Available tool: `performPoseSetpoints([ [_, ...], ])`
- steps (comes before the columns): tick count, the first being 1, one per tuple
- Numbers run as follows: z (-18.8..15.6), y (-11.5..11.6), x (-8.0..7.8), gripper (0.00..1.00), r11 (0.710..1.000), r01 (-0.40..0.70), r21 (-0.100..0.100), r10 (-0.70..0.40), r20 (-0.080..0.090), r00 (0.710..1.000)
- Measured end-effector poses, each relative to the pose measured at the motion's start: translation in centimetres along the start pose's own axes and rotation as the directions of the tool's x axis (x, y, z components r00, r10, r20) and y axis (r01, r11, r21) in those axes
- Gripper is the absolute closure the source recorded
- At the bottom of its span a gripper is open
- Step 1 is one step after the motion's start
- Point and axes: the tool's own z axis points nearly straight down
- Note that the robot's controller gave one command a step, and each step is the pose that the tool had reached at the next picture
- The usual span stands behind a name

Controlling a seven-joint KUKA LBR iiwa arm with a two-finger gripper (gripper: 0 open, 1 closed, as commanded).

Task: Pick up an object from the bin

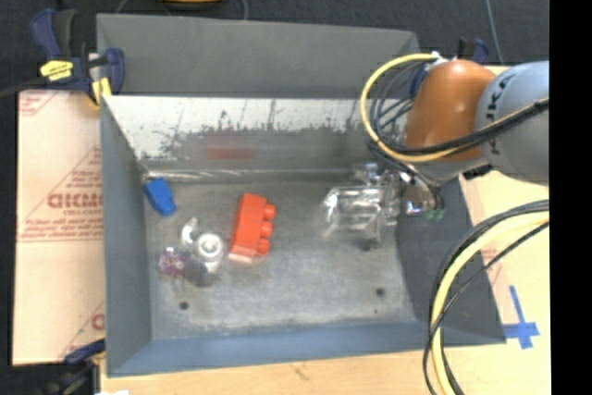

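- The end effector (359,206) sits low over the right side of the bin (120,273); I cannot tell whether it is open or closed.
- The nearest thing is a clear plastic object; an orange toy brick (252,227) lies mid-floor.
- The brick is probably light, rigid plastic, best pinched across its flat long sides.

A scuffed grey bin (125,236) with a white-streaked back wall holds an orange-red toy brick (252,225), a blue block (160,196) and a white-and-purple clump of parts (196,253); wrist cover (444,111) glossy orange, cables (367,97) yellow and black.
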Motion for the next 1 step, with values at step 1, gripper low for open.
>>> performPoseSetpoints([
  [1, -0.06, 0.12, -0.1, 1.0, 1.0, 0.002, 0.0, -0.002, 0.002, 1.0],
])
